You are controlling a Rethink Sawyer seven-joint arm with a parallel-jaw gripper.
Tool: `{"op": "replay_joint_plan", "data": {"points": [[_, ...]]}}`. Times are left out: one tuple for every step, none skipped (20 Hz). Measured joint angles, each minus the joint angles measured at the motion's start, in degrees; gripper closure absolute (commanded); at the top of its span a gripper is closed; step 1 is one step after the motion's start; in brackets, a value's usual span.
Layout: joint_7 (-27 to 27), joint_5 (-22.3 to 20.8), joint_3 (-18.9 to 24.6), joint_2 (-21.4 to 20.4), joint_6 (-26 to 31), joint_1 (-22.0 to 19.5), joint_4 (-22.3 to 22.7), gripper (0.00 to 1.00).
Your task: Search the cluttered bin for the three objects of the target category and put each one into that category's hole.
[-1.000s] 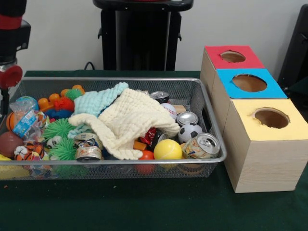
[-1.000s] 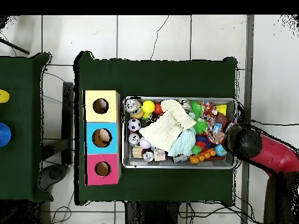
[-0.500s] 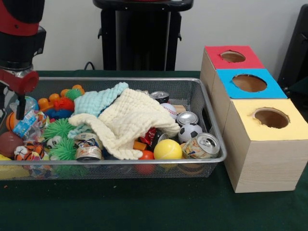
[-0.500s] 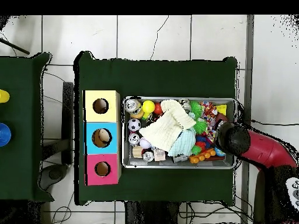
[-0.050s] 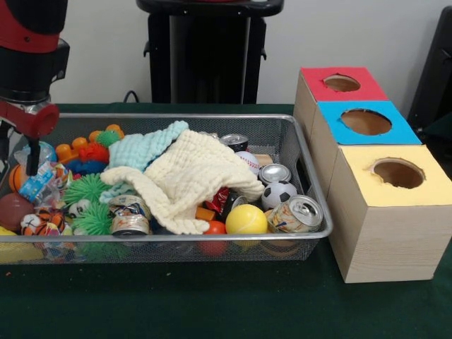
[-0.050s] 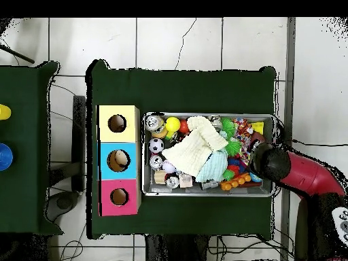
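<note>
From my station I see the arm (image 5: 28, 63) hanging over one end of the wire bin (image 5: 212, 236), the end farthest from the boxes; from above, its dark head (image 6: 270, 163) covers that end of the bin (image 6: 207, 192). The gripper (image 5: 28, 152) reaches down among the toys there, and I can tell that it is apart, since two thin dark pieces show below the red collar. The bin is crowded: a cream cloth (image 5: 187, 176) lies draped across the middle with a pale teal cloth (image 5: 145, 148) tucked behind it. Near the boxes I count a yellow ball (image 5: 246, 219), a soccer ball (image 5: 279, 193), a baseball (image 5: 248, 162), and several cans, one lying on its side (image 5: 296, 214) against the front rim. Toward the arm sit green spiky balls (image 5: 88, 189), an orange beaded toy (image 5: 88, 138) and a crushed can (image 5: 129, 215). Beside the bin stand three wooden boxes in a row, touching one another, each with a round hole on top: yellow (image 5: 395, 185) nearest the camera, blue (image 5: 364, 123) between, red (image 5: 341, 85) farthest. From overhead, something pale shows inside the blue box's hole (image 6: 118, 160).
</note>
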Motion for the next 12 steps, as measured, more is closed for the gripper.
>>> {"op": "replay_joint_plan", "data": {"points": [[0.0, -0.01, 0.0, 0.0, 0.0, 0.0, 0.02, 0.0], [0.0, -0.01, 0.0, 0.0, -0.06, 0.0, 0.07, 0.0], [0.0, 0.01, 0.0, 0.01, -0.2, 0.01, 0.11, 0.0], [0.0, -0.01, -0.01, 0.07, -0.67, 0.02, 0.2, 0.0], [0.0, 0.0, -0.01, 0.1, -0.9, 0.03, 0.23, 0.0], [0.0, 0.01, -0.01, 0.13, -1.13, 0.04, 0.26, 0.0], [0.0, -0.01, -0.02, 0.21, -1.75, 0.09, 0.32, 0.0], [0.0, 0.0, -0.07, 0.32, -2.3, 0.17, 0.36, 0.0], [0.0, 0.01, -0.12, 0.43, -2.85, 0.26, 0.41, 0.0], [0.0, 0.01, -0.26, 0.68, -3.74, 0.46, 0.46, 0.0], [0.0, 0.02, -0.41, 0.96, -4.66, 0.68, 0.47, 0.0], [0.0, 0.01, -0.51, 1.16, -5.21, 0.83, 0.49, 0.0]]}}
